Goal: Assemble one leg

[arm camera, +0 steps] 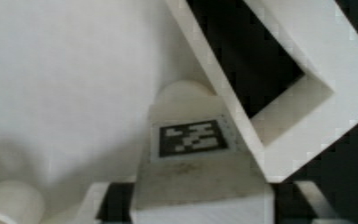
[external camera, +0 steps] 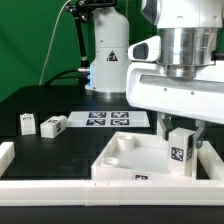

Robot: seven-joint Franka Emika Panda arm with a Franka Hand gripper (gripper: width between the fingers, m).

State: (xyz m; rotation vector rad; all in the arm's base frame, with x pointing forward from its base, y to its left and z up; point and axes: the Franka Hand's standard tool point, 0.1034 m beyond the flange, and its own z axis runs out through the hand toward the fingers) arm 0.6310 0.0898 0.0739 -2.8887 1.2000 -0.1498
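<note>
My gripper (external camera: 179,128) is shut on a white leg (external camera: 180,148) with a black-and-white tag and holds it upright over the exterior view's right corner of the large white square plate (external camera: 125,155). The leg's lower end touches or nearly touches the plate near a corner socket. In the wrist view the held leg (arm camera: 190,140) fills the space between my gripper (arm camera: 197,205) and the white plate (arm camera: 69,90). Two more legs (external camera: 27,124) (external camera: 54,125) lie on the black table at the exterior view's left.
The marker board (external camera: 112,119) lies flat on the table behind the plate. A white rail (external camera: 60,188) runs along the front edge and another rail (external camera: 212,160) at the exterior view's right. A white robot base (external camera: 108,50) stands at the back.
</note>
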